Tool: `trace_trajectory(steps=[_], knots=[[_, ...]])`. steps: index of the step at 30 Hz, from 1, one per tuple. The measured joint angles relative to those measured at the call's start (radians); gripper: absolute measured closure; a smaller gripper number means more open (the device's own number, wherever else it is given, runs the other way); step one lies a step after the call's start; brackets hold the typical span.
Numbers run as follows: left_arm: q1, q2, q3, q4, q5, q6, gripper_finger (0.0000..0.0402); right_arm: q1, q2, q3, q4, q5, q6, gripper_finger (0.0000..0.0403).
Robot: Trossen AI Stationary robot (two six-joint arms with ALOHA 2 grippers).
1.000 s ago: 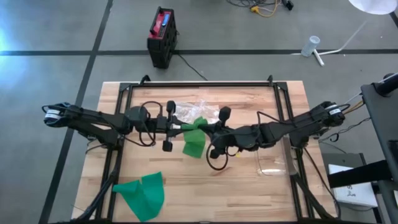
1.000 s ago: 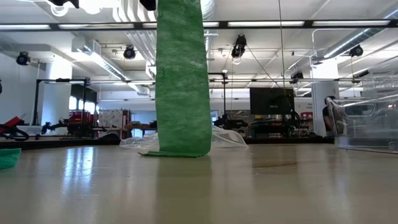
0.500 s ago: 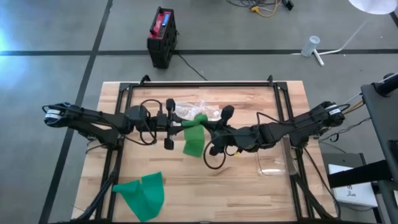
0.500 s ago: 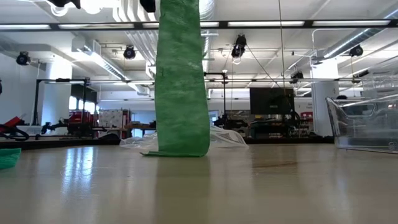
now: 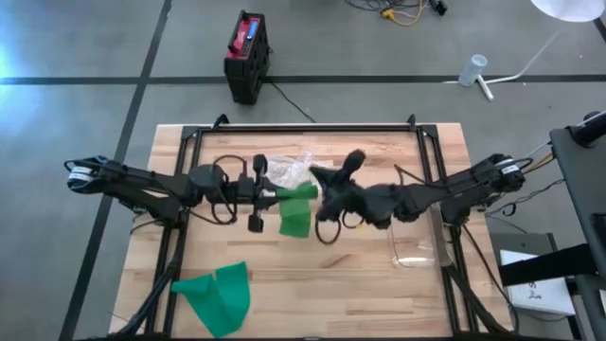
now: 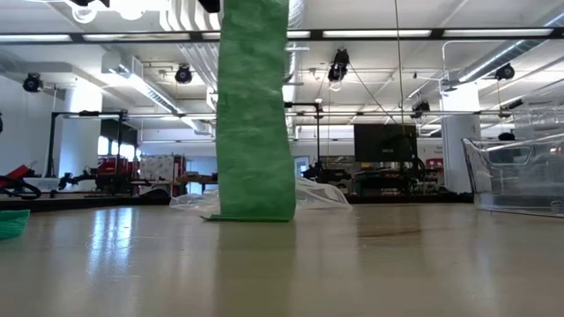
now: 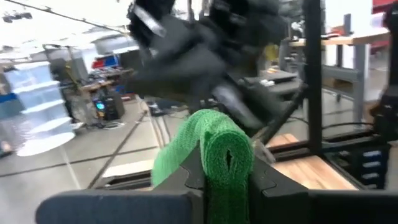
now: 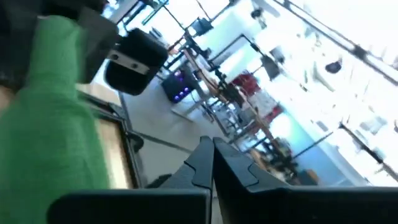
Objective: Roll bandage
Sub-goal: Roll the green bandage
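A: What did you have closest, low in the frame?

B: A second bandage (image 5: 216, 296) lay crumpled at lower left, soft woven cloth, untouched. At centre, your left gripper (image 5: 276, 193) was pinching the rolled end of the bandage (image 5: 295, 214); its tail hung down as a flat green strip (image 6: 255, 114) with its bottom edge on the table (image 5: 379, 294).

A: And what had just changed?

B: Your right gripper (image 5: 320, 176) had swung up off the strip within the last second, fingers (image 8: 211, 163) pressed together and empty. I'd judge no winding was under way; the tail hung loose.

A: Farther back?

B: Crinkled clear wrapper (image 5: 289, 166) just behind the roll, a clear bin (image 5: 417, 248) at right.
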Motion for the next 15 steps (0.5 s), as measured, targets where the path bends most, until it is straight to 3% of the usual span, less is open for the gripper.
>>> trace_trajectory(steps=[3, 9, 15], knots=[[0.005, -0.005, 0.0, 0.001, -0.035, -0.037, 0.0374, 0.021, -0.003, 0.0, -0.021, -0.015, -0.007, 0.04], [0.005, -0.02, 0.0, -0.015, -0.166, -0.084, 0.0374, 0.068, -0.005, 0.0, -0.164, -0.095, 0.136, 0.0395], [0.004, -0.021, -0.001, -0.01, -0.171, -0.121, 0.0369, 0.067, -0.006, 0.0, -0.299, -0.08, 0.253, 0.036]])
